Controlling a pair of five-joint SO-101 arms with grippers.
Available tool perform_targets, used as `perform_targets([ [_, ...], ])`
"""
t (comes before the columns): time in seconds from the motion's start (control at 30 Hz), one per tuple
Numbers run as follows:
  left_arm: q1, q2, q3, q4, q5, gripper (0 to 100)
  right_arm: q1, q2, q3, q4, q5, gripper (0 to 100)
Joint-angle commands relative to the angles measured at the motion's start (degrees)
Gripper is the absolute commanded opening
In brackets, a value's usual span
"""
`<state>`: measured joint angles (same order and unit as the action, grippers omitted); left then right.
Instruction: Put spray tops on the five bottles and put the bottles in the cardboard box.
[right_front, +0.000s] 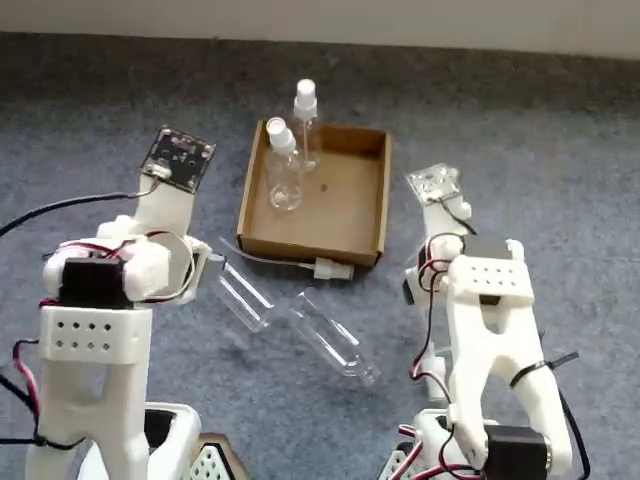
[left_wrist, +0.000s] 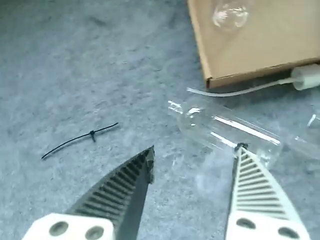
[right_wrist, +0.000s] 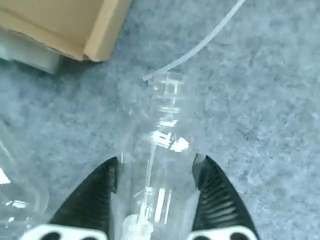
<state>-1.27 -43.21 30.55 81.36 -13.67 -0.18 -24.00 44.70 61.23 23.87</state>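
The table (right_front: 540, 110) is covered edge to edge with grey-blue, short-pile carpet, mottled and slightly fuzzy at close range in both wrist views. In the high view a pale, off-white band (right_front: 400, 18) runs along the far edge; whether it is wall or skirting cannot be told. Lighting is even, with soft shadows.

I see a clear plastic bottle (right_wrist: 160, 150), smooth and glossy with bright glints. The right gripper (right_wrist: 157, 159) has matt black, ribbed plastic jaws. The cardboard box (right_front: 300, 248) is dull brown paperboard. The tabletop (right_front: 520, 120) wears rough, fuzzy grey cloth. The spray top (right_front: 333, 268) is smooth white plastic.
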Motion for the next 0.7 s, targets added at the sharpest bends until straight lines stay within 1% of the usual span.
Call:
perform_targets([
  [0.0, 6.5, 8.2, -6.3, 0.8, -0.2, 24, 0.9, -3.0, 1.4, -2.2, 0.8, 0.4],
  [0.07, 5.7, 12.6, -9.0, 1.3, -0.2, 24, 0.9, -3.7, 2.9, -2.2, 0.9, 0.4],
  [0.1, 3.3, 13.7, -10.4, 1.7, 0.5, 24, 1.0, -4.2, 3.4, -2.2, 1.0, 0.4],
  [0.17, -6.3, 13.8, -12.1, 0.5, 3.0, 24, 1.0, -5.1, 4.4, -2.2, 1.1, 0.4],
  [0.27, -23.7, 14.4, -13.1, -8.0, 4.7, 24, 0.7, -6.6, 5.7, -2.2, 1.1, 0.4],
  [0.3, -25.7, 14.5, -12.6, -8.7, 3.0, 24, 0.7, -7.0, 5.9, -2.2, 1.1, 0.4],
  [0.33, -24.5, 14.5, -11.1, -6.2, -3.3, 24, 0.6, -7.3, 6.3, -2.2, 1.1, 0.4],
  [0.4, -20.3, 13.9, -6.6, 0.6, -23.0, 24, 0.5, -7.9, 7.0, -2.2, 0.8, 0.4],
  [0.43, -20.7, 13.8, -5.0, 2.4, -25.7, 24, 0.5, -8.0, 7.0, -2.2, 0.8, 0.4],
  [0.5, -26.2, 12.3, -6.5, -1.1, -19.3, 24, 0.0, -8.0, 7.3, -2.2, 0.7, 0.4],
  [0.53, -27.9, 11.6, -7.4, -2.2, -18.3, 24, -0.7, -8.0, 7.3, -2.2, 0.7, 0.4],
  [0.57, -26.6, 10.9, -7.3, -1.3, -24.4, 24, -1.2, -8.0, 7.3, -2.2, 0.7, 0.4],
  [0.63, -23.1, 10.1, -4.6, 5.5, -47.4, 24, -1.9, -8.0, 7.3, -2.1, 0.7, 0.4],
  [0.67, -23.5, 9.8, -3.9, 6.9, -49.4, 24, -1.9, -8.0, 7.3, -2.1, 0.7, 0.4],
])
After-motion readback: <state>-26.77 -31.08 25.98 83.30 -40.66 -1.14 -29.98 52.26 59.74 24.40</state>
